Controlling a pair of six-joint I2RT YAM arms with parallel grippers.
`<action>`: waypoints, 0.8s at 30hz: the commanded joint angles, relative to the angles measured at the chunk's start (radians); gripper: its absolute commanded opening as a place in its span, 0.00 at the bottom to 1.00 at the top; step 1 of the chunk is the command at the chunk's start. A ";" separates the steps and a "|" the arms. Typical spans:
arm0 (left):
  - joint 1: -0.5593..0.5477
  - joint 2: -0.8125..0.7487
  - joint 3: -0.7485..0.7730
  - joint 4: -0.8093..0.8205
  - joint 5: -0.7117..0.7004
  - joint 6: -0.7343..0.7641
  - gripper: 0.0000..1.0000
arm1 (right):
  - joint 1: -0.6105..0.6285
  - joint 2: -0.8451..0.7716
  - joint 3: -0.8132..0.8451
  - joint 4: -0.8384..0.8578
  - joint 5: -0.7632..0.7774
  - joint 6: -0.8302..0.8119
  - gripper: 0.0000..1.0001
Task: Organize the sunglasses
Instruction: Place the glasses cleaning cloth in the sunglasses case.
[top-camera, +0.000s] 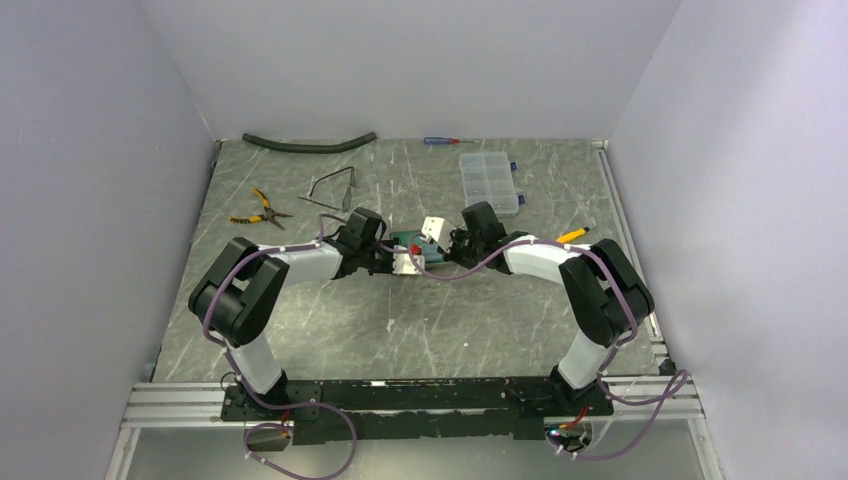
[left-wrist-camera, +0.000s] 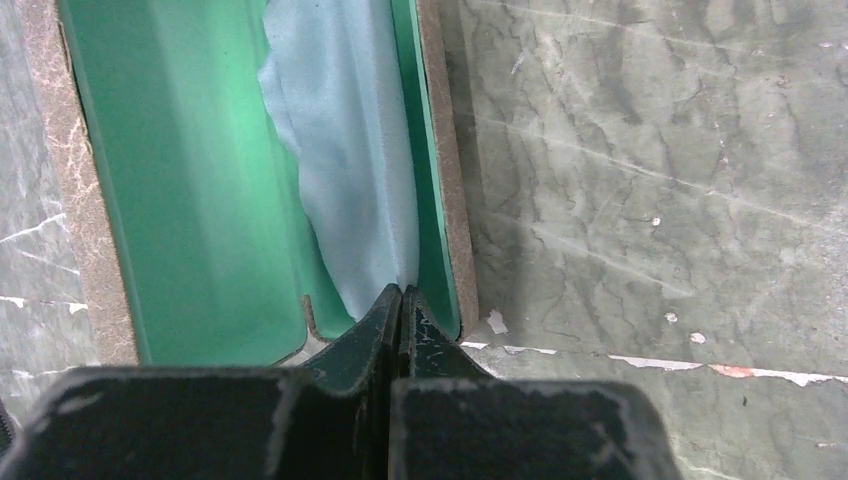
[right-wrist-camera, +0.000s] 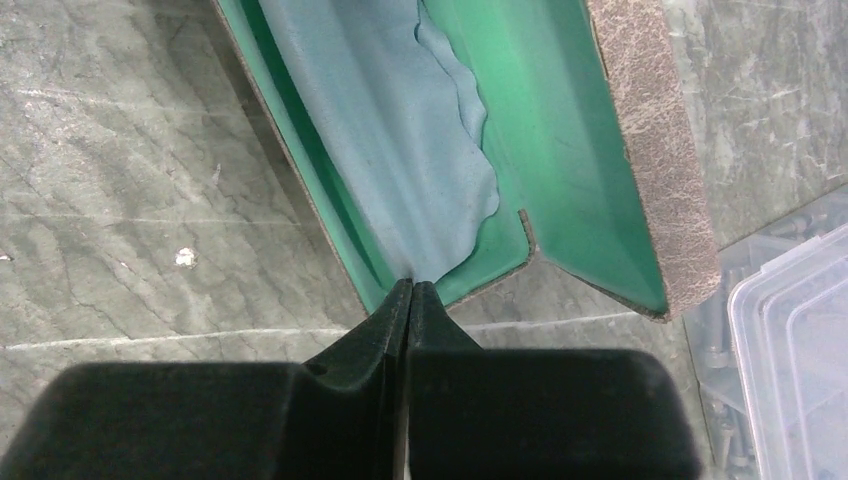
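Case (left-wrist-camera: 200, 200) cut off; sunglasses (top-camera: 335, 190) detail too small.

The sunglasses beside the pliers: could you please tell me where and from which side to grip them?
Probably a slim arm of the sunglasses, from above, the left tool closing across it. They lie unfolded, arms stretched toward the pliers, so a thin straight wire is easy to pinch and the lenses stay untouched.

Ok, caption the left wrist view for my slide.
Left gripper pinching the pale blue cloth inside the open teal-lined case.

Brown, green, grey
Case (right-wrist-camera: 655, 150) mottled brown, lined green; cloth (right-wrist-camera: 400, 130) pale blue; table (right-wrist-camera: 130, 150) marbled grey-green; sunglasses (top-camera: 346, 190) dark.
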 joint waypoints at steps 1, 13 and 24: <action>-0.001 0.005 -0.014 -0.003 0.006 0.019 0.03 | -0.004 -0.003 0.013 0.020 0.011 0.001 0.06; -0.001 -0.046 0.002 -0.077 0.015 0.016 0.33 | -0.006 -0.048 0.023 -0.024 -0.003 0.013 0.18; 0.006 -0.103 0.025 -0.159 0.038 0.008 0.58 | -0.022 -0.144 0.023 -0.063 -0.055 0.088 0.30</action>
